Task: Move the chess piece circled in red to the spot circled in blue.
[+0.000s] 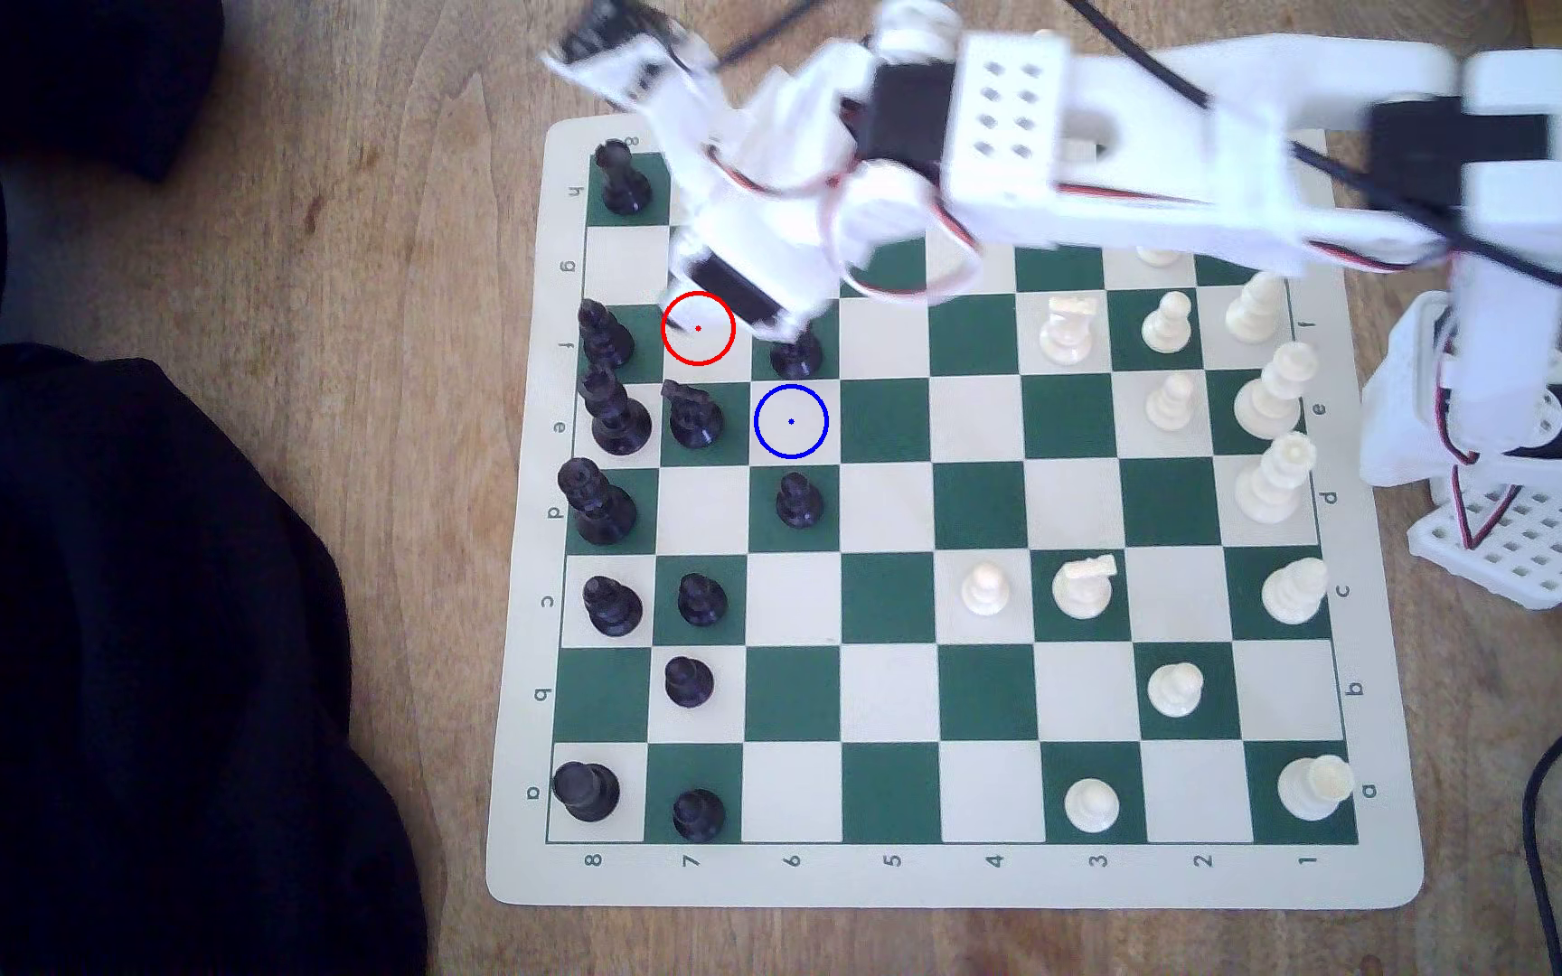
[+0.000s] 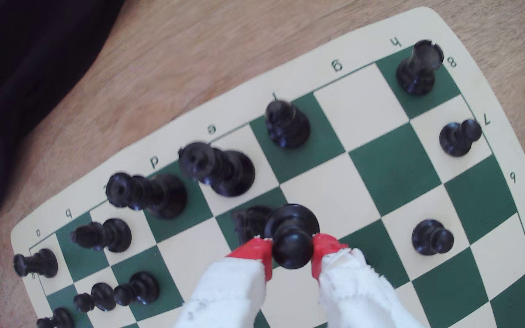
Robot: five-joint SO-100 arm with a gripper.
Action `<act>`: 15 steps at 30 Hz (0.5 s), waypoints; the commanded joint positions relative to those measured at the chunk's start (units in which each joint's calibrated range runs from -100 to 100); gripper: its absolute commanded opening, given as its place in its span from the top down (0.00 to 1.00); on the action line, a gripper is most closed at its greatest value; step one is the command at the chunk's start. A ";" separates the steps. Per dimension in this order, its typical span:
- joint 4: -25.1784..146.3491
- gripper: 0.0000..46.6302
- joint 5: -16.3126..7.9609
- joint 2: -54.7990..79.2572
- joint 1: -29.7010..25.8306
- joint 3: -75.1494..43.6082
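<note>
My gripper [image 2: 292, 252] is shut on the chess piece [image 2: 292, 239], a black pawn whose round head sits between the red fingertips [image 2: 256, 252]. In the exterior view the gripper [image 1: 791, 328] hangs over the far left of the board, and the pawn is mostly hidden by it, near the red ring [image 1: 697, 328]. The ringed square holds no piece. The spot [image 1: 790, 421], a cream square with a blue ring, lies free to the front right of the pawn. Whether the base touches the board I cannot tell.
A black knight [image 1: 693, 415] stands left of the blue ring, and a black pawn [image 1: 797, 499] stands one square nearer than it. Tall black pieces [image 1: 608, 413] line the board's left edge. White pieces [image 1: 1172, 324] stand at the right. The arm's base [image 1: 1510, 422] sits off the board, right.
</note>
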 commanded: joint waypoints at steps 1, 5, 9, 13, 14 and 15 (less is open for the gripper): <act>-3.98 0.99 0.34 -13.11 -1.72 8.93; -4.06 0.99 1.03 -16.34 -2.73 14.74; -5.13 0.99 1.61 -17.44 -3.75 19.63; -7.09 0.99 1.81 -15.74 -4.84 22.53; -7.42 0.99 1.81 -14.98 -4.92 22.62; -8.16 0.99 1.81 -14.04 -5.00 22.62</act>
